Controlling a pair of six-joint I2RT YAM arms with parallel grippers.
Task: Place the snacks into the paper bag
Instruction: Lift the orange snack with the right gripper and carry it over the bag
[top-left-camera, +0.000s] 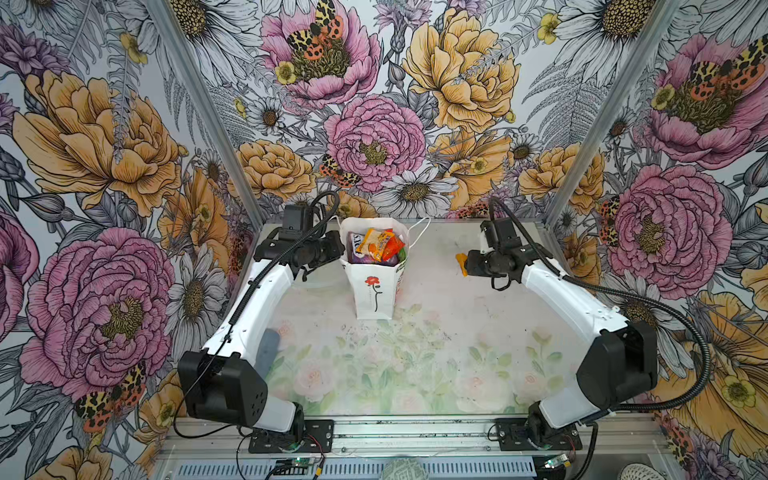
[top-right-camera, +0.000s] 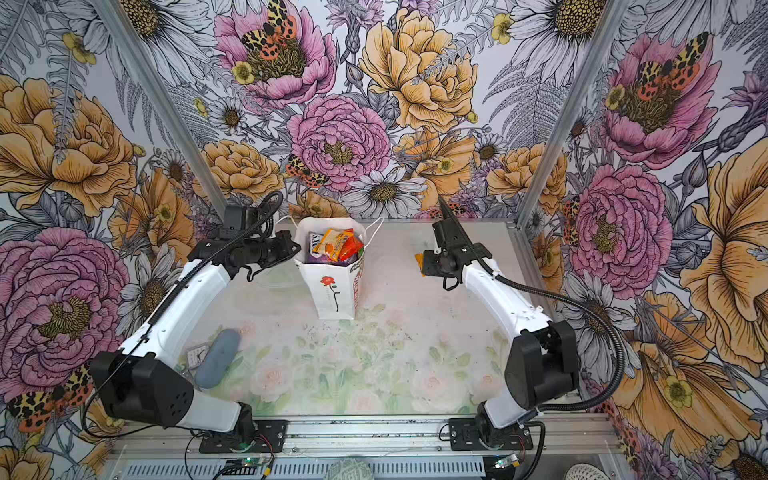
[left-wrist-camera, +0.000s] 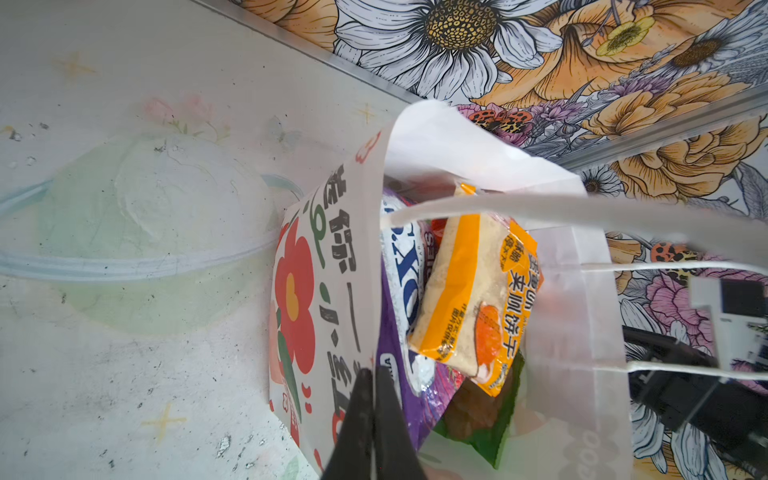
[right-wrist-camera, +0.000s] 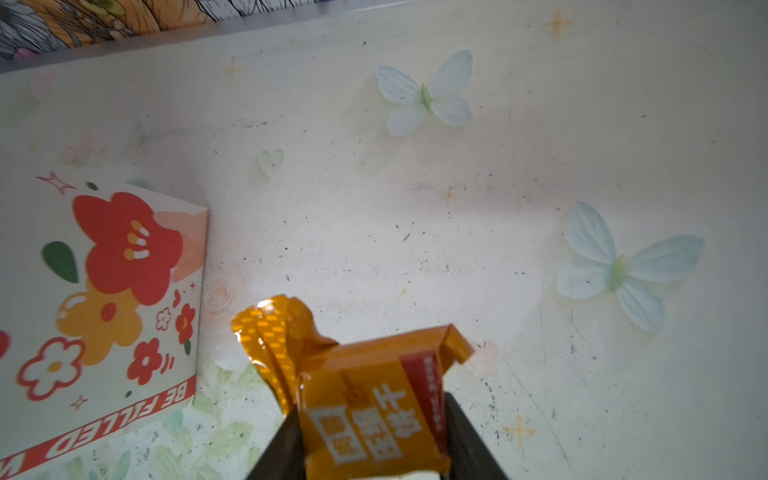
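Note:
The white paper bag (top-left-camera: 371, 293) (top-right-camera: 332, 293) with a red rose stands upright at the back middle of the table. Several snacks poke out of its mouth: an orange-yellow packet (top-left-camera: 371, 242) (left-wrist-camera: 469, 291), a purple pouch (left-wrist-camera: 395, 386), a green bag (left-wrist-camera: 496, 428) and a red one (top-left-camera: 389, 252). My left gripper (top-left-camera: 340, 250) (top-right-camera: 296, 248) (left-wrist-camera: 372, 376) is shut, pinching the bag's left rim. To the right of the bag and above the table, my right gripper (top-left-camera: 468, 266) (top-right-camera: 424, 266) (right-wrist-camera: 372, 419) is shut on a small orange packet (right-wrist-camera: 332, 353) (top-left-camera: 461, 262). The bag's flowered side wall (right-wrist-camera: 104, 291) is a short way off.
A pale green round pattern is printed on the table left of the bag, under the left wrist. A blue-grey oblong object (top-right-camera: 218, 357) and a small card (top-right-camera: 195, 355) lie beside the left arm's elbow. Flowered walls close in three sides.

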